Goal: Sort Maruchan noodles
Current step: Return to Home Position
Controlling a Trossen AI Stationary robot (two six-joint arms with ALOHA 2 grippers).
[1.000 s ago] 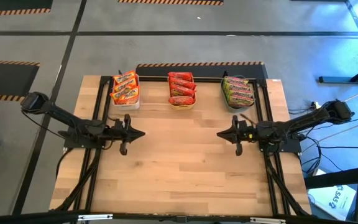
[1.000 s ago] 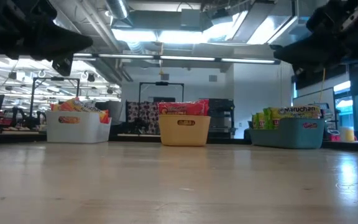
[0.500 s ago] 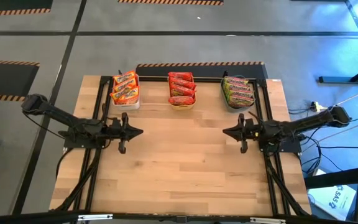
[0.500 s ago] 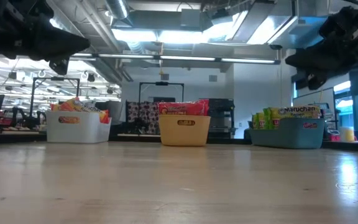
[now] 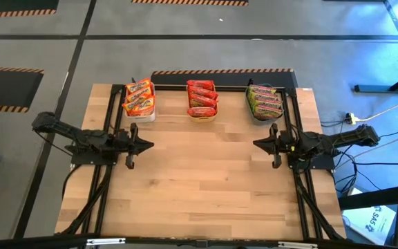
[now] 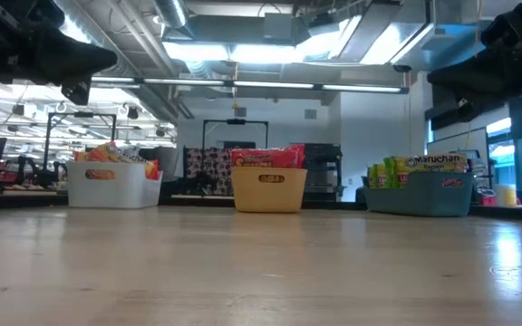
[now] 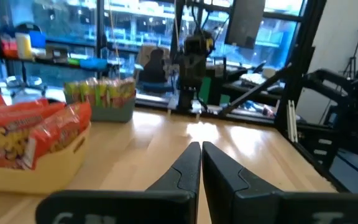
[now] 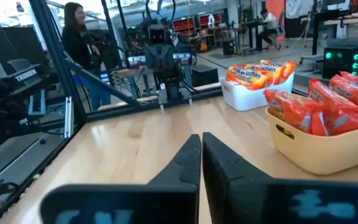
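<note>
Left pincer [image 5: 148, 145]: fingers pressed together, nothing held. It hovers over the left side of the table [image 5: 206, 194], tip pointing toward centre. Right pincer [image 5: 257, 144]: same state, closed and empty, over the right side, facing the left one, well apart. Three bins in a row along the far edge: orange Maruchan packs [image 5: 139, 98] in the white bin [image 6: 107, 192], red packs [image 5: 202, 99] in the yellow bin [image 6: 268, 195], green packs [image 5: 264, 102] in the blue bin [image 6: 420, 197]. No packs loose on the table. A person [image 8: 78, 37] stands beyond the table.
</note>
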